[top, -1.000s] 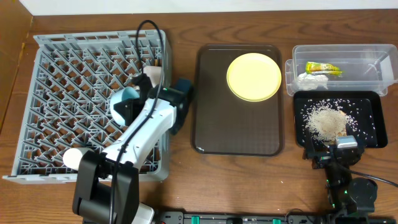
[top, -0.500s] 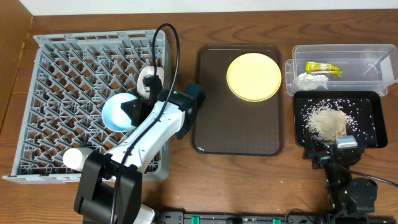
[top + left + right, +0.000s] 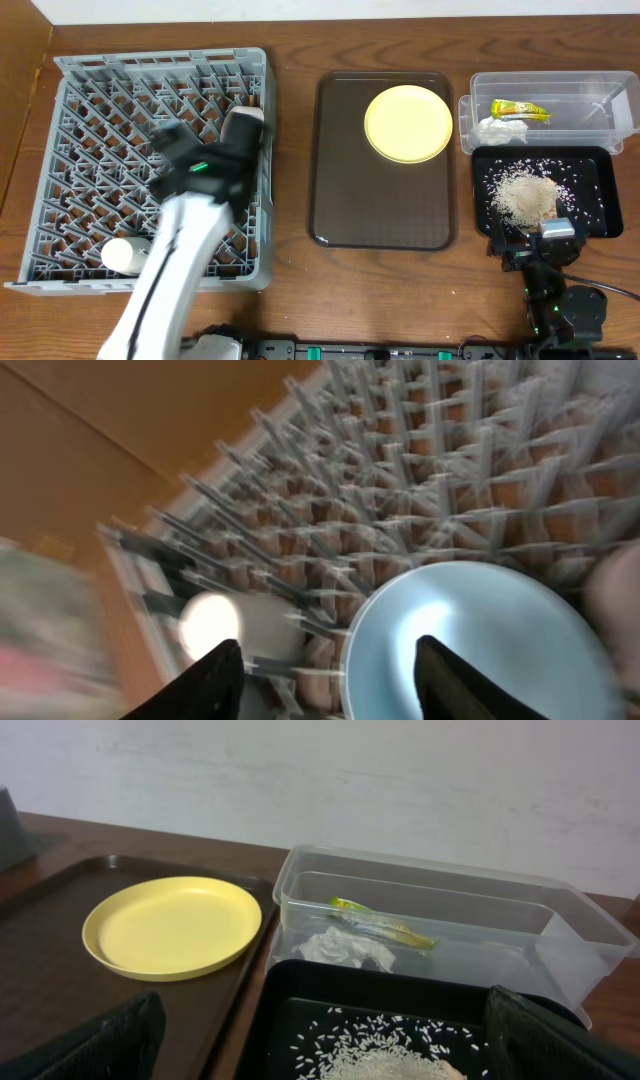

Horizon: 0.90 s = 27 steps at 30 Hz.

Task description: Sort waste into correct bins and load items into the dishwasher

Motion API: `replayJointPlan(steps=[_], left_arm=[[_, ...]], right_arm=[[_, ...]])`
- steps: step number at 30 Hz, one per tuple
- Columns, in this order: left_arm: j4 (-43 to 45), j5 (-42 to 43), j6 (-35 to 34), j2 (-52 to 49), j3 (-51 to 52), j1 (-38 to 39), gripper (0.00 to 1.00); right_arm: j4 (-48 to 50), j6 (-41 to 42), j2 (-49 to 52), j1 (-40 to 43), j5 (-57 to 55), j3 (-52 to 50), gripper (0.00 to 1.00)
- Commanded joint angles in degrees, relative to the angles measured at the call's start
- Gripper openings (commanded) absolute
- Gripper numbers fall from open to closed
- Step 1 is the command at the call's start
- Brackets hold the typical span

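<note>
The left pincer point(image 3: 330, 650) is hovering over the grey dish rack point(image 3: 90, 120) on the left of the worktop point(image 3: 290, 270). Its fingers are standing apart above the light-blue bowl point(image 3: 470, 645), gripping nothing. The right pincer point(image 3: 330, 1055) is sitting spread wide at the near right. The pale-yellow plate point(image 3: 408, 122) is lying flat on the brown serving tray point(image 3: 380, 210), towards its far end. It is looking light, stiff and slick, so pinching its raised rim is probably offering the best purchase.

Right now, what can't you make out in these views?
Light-blue bowl: hidden under the left arm overhead; blurred in left wrist view.
Left gripper: overhead, lost in motion blur.
Rice pile: right wrist view, cut off by bottom edge.
Chopsticks: not identifiable in any view.
</note>
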State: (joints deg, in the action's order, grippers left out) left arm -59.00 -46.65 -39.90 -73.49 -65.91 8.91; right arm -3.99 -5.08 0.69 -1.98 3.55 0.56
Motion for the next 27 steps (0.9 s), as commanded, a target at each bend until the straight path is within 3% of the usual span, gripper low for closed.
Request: replayJointPlan(steps=[1, 7, 12, 18, 20, 23, 27], left_arm=[[3.3, 27.4, 11.8, 5.6, -1.1, -10.7, 0.56], [4.7, 57.4, 19.6, 5.2, -0.7, -29.1, 0.56], [4.3, 72.8, 25.0, 0.7, 0.5, -38.4, 0.60], [2.5, 74.5, 27.2, -6.2, 1.3, -41.5, 0.59], [2.3, 74.8, 27.2, -8.3, 1.3, -41.5, 0.46], [2.3, 74.7, 27.2, -10.1, 1.3, -41.5, 0.10], [2.4, 74.5, 27.2, -9.6, 1.2, -41.5, 0.08]], right_arm=[[0.0, -0.6, -0.3, 0.5, -0.3, -0.2, 0.99], [0.0, -0.5, -0.3, 0.5, -0.3, -0.2, 0.99], [0.0, -0.5, -0.3, 0.5, -0.3, -0.2, 0.99], [0.0, -0.6, -0.3, 0.5, -0.3, -0.2, 0.99], [0.0, -0.6, -0.3, 0.5, -0.3, -0.2, 0.99], [0.0, -0.6, -0.3, 0.5, -0.3, -0.2, 0.99], [0.0, -0.6, -0.3, 0.5, -0.3, -0.2, 0.99]])
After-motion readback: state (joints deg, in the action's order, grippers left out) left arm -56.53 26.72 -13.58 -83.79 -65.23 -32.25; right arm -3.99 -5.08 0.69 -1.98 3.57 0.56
